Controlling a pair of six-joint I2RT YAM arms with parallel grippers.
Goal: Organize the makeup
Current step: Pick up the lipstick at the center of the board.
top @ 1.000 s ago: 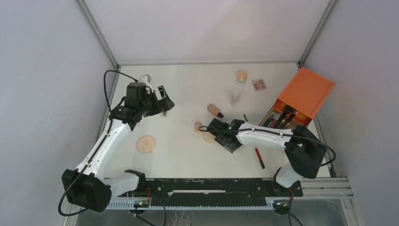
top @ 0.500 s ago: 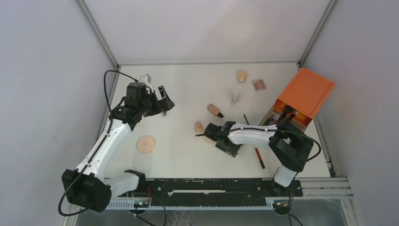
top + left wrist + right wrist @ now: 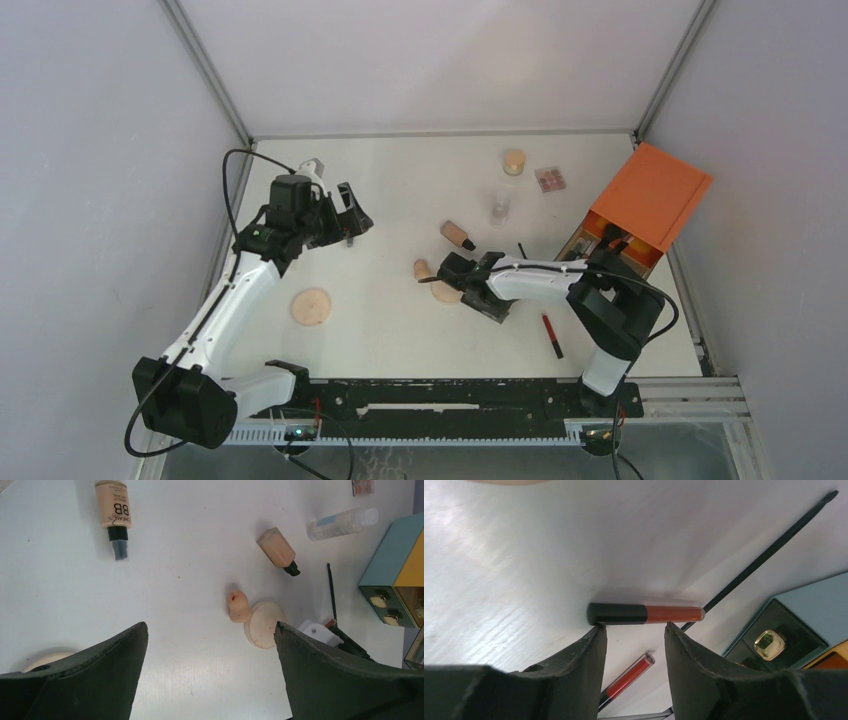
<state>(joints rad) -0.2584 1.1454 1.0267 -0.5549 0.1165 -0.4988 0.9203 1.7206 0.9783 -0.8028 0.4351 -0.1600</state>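
Now, right fingers: your right gripper (image 3: pixel 634 627) stands partly open with nothing between the pads, and one tip sits just beside the black cap of a red tube (image 3: pixel 646 613)
Left fingers: your left gripper (image 3: pixel 210 627) is spread wide and empty, hanging above the left side of the table
Just changed: over the last second your right wrist slid left and slightly away from you, with the elbow folding in toward the drawer box (image 3: pixel 650 195); it now covers more of the tan disc (image 3: pixel 441 294) by the sponge (image 3: pixel 421 268), while your left arm has not moved
Makeup: nothing has shifted; the peach bottle (image 3: pixel 457 235), clear bottle (image 3: pixel 498 208), small palette (image 3: pixel 550 179), red pencil (image 3: pixel 552 335) and second disc (image 3: pixel 310 306) lie where they lay, loose on the table outside the box
Meaning: nothing was put away in that second; I judge it a repositioning, most likely to line up on the red tube
Right wrist only: this view shows the red tube, which the arm hides from the overhead camera; it lies crosswise just past the fingertips, with a thin black brush (image 3: pixel 769 552) running behind it toward the box
Left wrist only: this view shows a BB tube (image 3: pixel 113 517) with readable lettering, and the sponge appearing to touch the tan disc's edge, which is less clear from overhead
Overhead only: only this view shows you both arms at once
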